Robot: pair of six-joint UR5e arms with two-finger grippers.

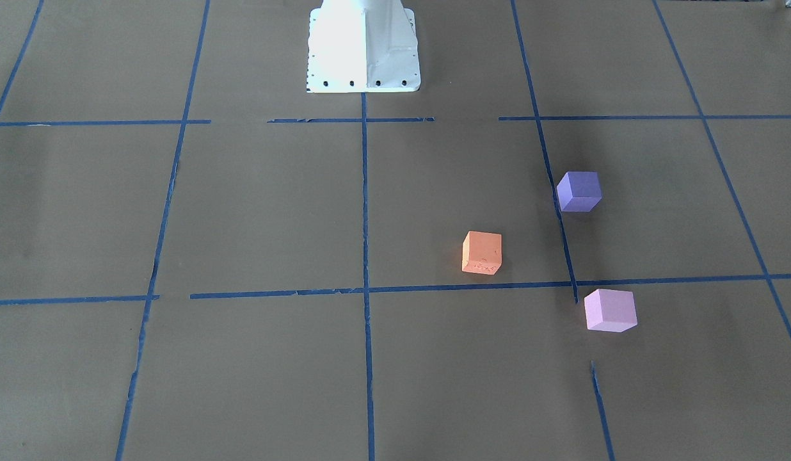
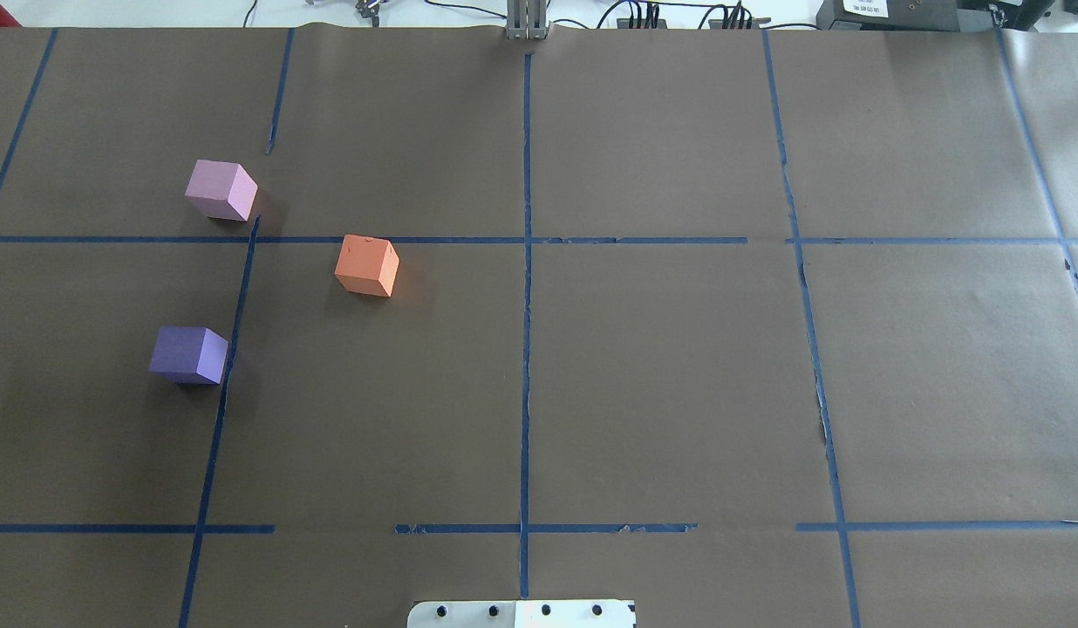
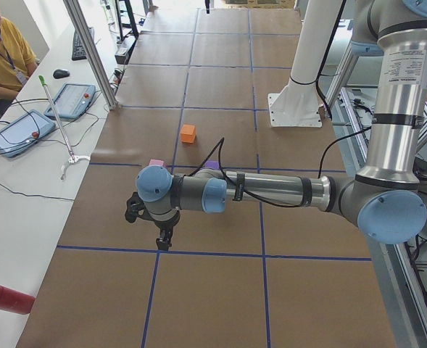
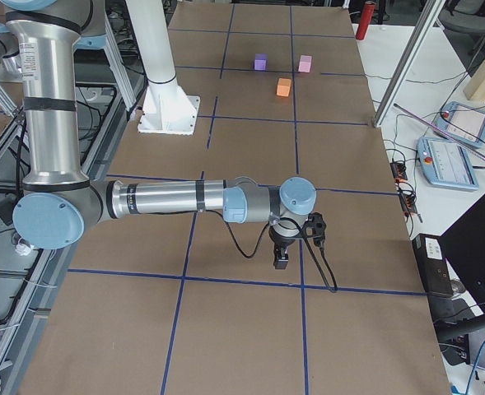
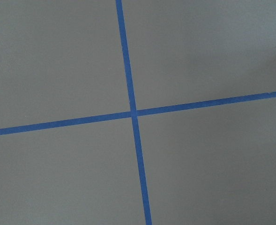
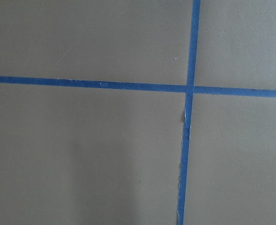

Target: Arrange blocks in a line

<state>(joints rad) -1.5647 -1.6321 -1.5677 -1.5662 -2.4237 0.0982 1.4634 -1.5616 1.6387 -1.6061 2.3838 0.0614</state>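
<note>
Both arms hang well above the brown paper-covered worktop [image 2: 661, 375]. The left gripper [image 3: 164, 241] stops short of the blocks at the left end, and the right gripper [image 4: 281, 262] is well apart from them at the other end. Both show only in the side views, so we cannot tell whether the jaws are apart or together. We see nothing held. The wrist cams show only blue tape lines [image 5: 133, 112].

All three blocks sit on our left half, none touching.
- **Nearest the base:** the small matte violet-purple cube [image 2: 188, 355], just beside a tape line.
- **Next out:** the small matte orange cube [image 2: 366, 266], offset toward centre.
- **Farthest:** the small matte pink-lilac cube [image 2: 221, 190], near the same tape line.

Our read on handling: probably foam or light wood, so light, stiff enough, and with the matte faces unlikely to slip. We'd grip two opposite side faces, mid-height, from above. Each cube but the purple one is yawed off the grid, so we'd match wrist yaw first or a corner will kick it round. The cheapest fix looks like shifting orange in between the other two.
</note>
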